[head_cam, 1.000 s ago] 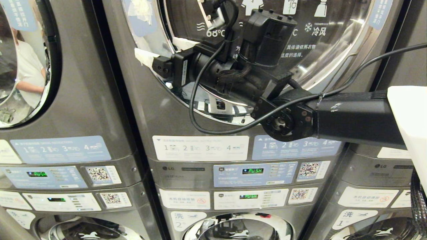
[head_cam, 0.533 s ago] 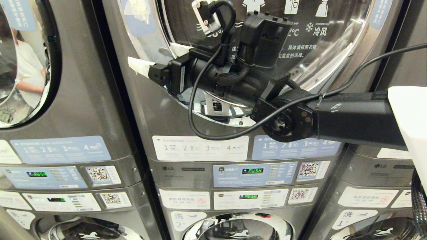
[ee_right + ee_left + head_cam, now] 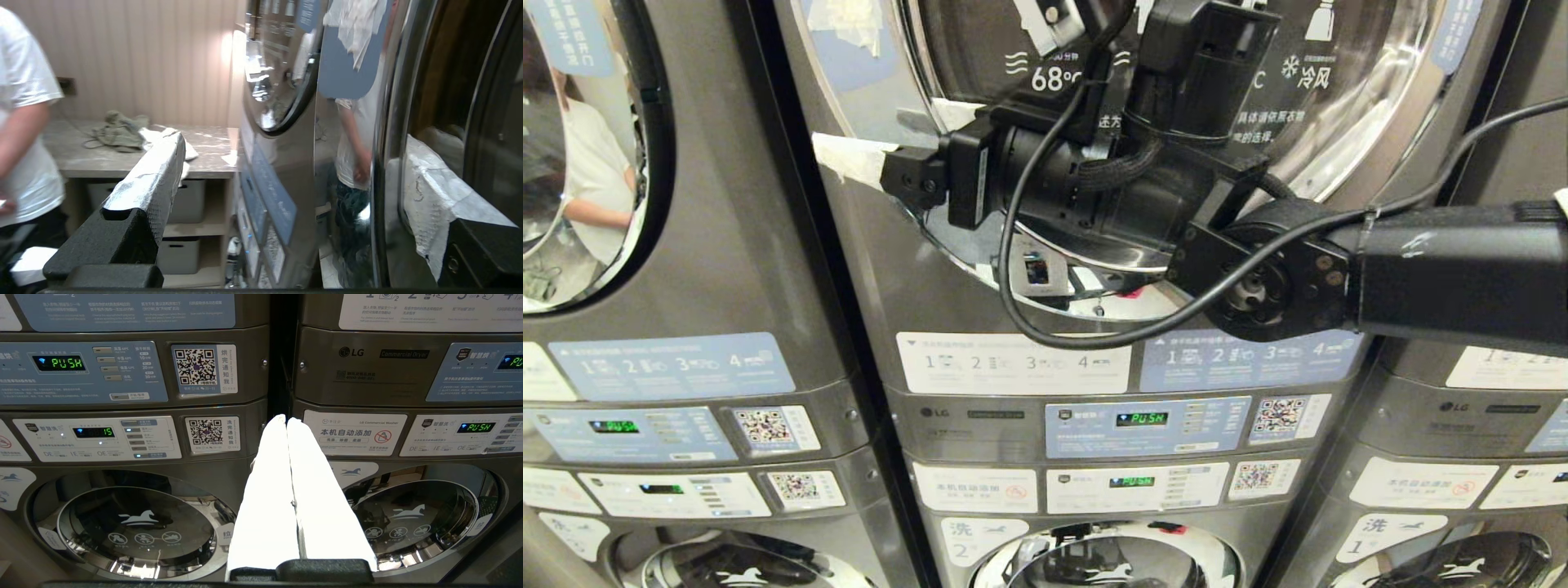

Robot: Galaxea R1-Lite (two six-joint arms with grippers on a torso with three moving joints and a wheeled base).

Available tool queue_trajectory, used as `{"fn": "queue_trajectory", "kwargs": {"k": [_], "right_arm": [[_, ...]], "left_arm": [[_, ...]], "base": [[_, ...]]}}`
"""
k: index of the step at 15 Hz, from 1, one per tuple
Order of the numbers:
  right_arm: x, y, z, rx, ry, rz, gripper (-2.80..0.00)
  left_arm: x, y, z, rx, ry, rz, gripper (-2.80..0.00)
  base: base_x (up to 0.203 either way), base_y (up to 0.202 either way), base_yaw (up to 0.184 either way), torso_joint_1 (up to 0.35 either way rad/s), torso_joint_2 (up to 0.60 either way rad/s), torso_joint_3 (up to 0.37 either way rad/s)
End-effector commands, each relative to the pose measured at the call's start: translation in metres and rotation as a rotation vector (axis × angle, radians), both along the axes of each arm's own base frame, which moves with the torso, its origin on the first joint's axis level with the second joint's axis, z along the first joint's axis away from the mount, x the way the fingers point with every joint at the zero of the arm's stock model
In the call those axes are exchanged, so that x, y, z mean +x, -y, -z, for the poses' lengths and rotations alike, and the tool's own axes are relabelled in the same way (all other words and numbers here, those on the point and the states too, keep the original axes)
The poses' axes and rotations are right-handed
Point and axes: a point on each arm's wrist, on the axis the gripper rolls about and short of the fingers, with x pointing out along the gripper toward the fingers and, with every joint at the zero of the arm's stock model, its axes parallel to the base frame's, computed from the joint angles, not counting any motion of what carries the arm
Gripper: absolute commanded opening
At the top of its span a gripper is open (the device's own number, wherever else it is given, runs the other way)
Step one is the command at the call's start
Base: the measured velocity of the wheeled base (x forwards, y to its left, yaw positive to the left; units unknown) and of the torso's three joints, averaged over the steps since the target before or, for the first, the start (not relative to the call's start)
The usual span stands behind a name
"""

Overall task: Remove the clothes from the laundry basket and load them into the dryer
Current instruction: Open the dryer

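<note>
The dryer (image 3: pixel 980 269) is the upper middle machine, with a round chrome-rimmed glass door (image 3: pixel 1339 122). My right gripper (image 3: pixel 890 139) is open at the door's left edge. One white-taped finger (image 3: pixel 849 159) lies over the grey front panel, the other over the glass. In the right wrist view the right gripper (image 3: pixel 292 141) straddles the door's chrome rim (image 3: pixel 384 171) with nothing held. My left gripper (image 3: pixel 286 418) is parked low and shut on nothing, pointing at the gap between two machines. The clothes and the laundry basket are out of view.
Control panels (image 3: pixel 1147 425) showing "PUSH" sit under the dryer, with washer doors (image 3: pixel 1107 555) below. More machines stand on both sides. A person in a white shirt (image 3: pixel 24 122) stands left of the machines, near a counter (image 3: pixel 122 163) bearing a crumpled greenish cloth (image 3: pixel 116 130).
My right gripper has slid leftward with the door's rim, still open, and the wrist and forearm have risen a little. The machines have not shifted.
</note>
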Motion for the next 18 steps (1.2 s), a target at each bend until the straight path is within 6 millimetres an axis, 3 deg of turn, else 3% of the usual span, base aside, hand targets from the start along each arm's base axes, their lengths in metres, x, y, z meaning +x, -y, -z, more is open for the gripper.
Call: {"fn": "queue_trajectory", "kwargs": {"k": [1, 10, 18], "right_arm": [[-0.015, 0.015, -0.017, 0.014, 0.025, -0.028, 0.0], [-0.065, 0.069, -0.012, -0.089, 0.01, -0.213, 0.0], [-0.11, 0.117, -0.016, -0.107, 0.023, -0.272, 0.0]], "left_arm": [[0.0, 0.0, 0.0, 0.0, 0.0, 0.0, -2.8], [0.0, 0.0, 0.0, 0.0, 0.0, 0.0, -2.8], [0.0, 0.0, 0.0, 0.0, 0.0, 0.0, -2.8]], "base": [[0.0, 0.0, 0.0, 0.0, 0.0, 0.0], [0.0, 0.0, 0.0, 0.0, 0.0, 0.0], [0.0, 0.0, 0.0, 0.0, 0.0, 0.0]]}}
